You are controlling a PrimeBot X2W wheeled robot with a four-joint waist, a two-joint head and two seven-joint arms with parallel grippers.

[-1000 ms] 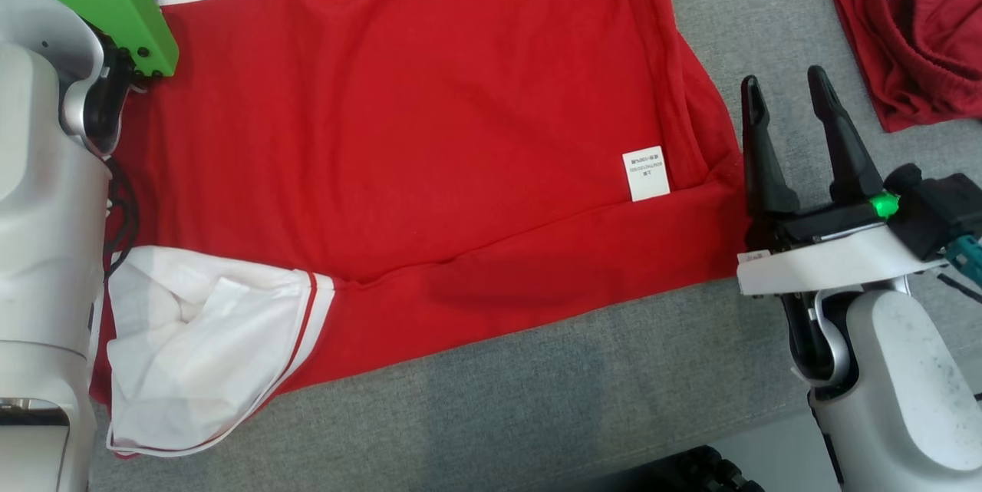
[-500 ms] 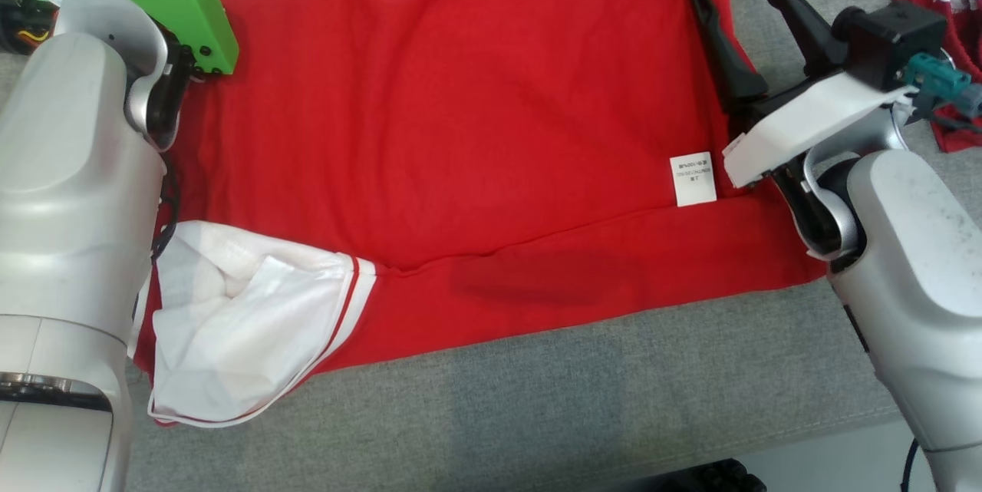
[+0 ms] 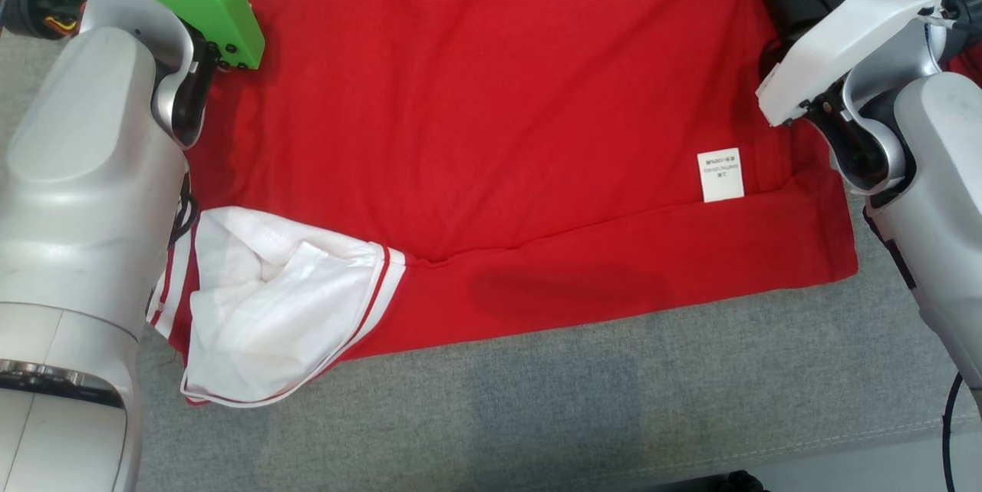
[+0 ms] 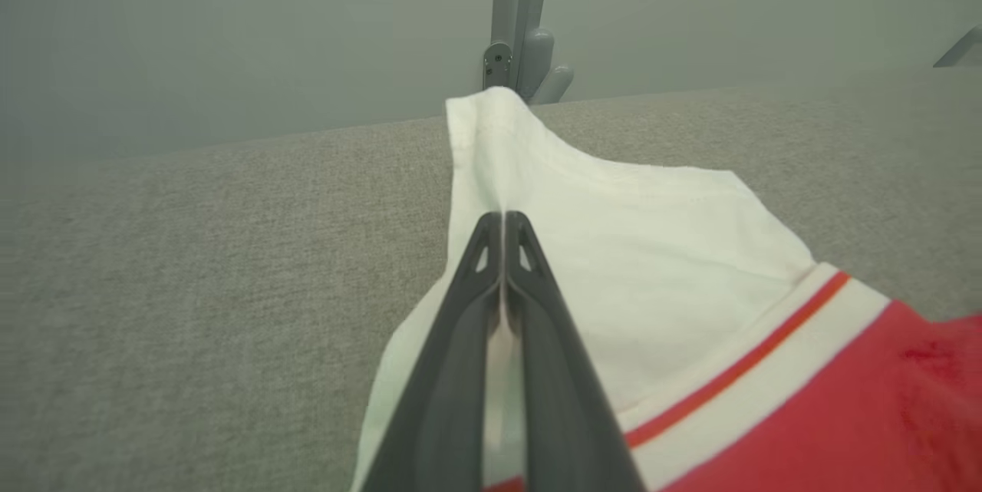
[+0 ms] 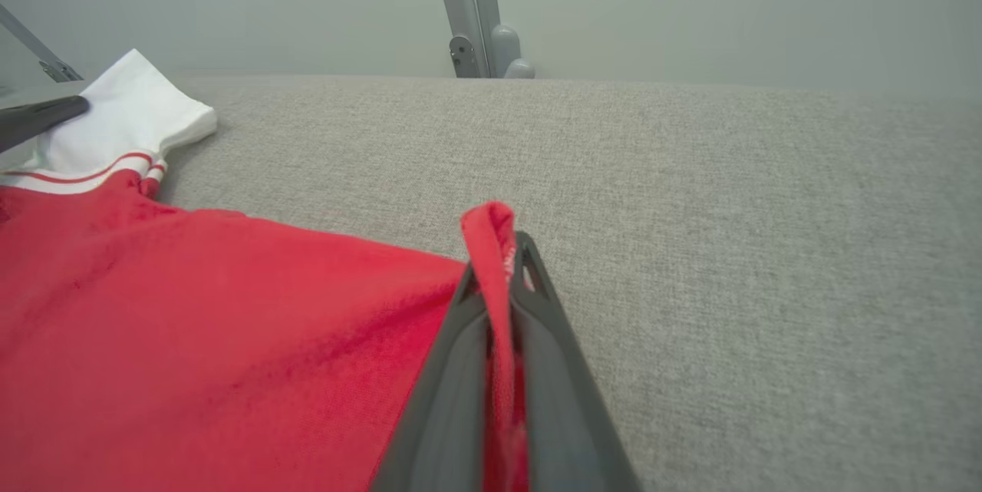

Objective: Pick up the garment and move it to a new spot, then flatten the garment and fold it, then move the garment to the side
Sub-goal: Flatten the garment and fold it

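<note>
Grey fabric surface (image 3: 537, 415), pale wall behind, metal post (image 4: 518, 16) at far edge.

Red shirt (image 3: 476, 108) lies spread across middle of surface, mostly flat, long axis L–R. White label (image 3: 720, 174) showing on R side, so inside face is up there.

L side: left gripper (image 4: 503, 223) has fingers pressed together, pinching far white sleeve (image 4: 614, 246); cloth peaks up just past the tips. Near white sleeve (image 3: 268, 323) loose and rumpled, not smoothed.

R side: right gripper (image 5: 499, 269) also closed, nipping a ridge of red hem (image 5: 487, 231) at far R corner; hem stands up betw. the fingers.

Progress (my read):
- Pick-up and move to new spot: looks done, shirt sits central.
- Flatten: approx. done; body smooth, near sleeve messy.
- Fold: underway. Crease runs along near edge, a strip seems turned over already. Both far corners gripped, prob. ready to bring far edge toward robot.
- Left to do: finish folds, tidy near sleeve, shift shirt to side.
</note>
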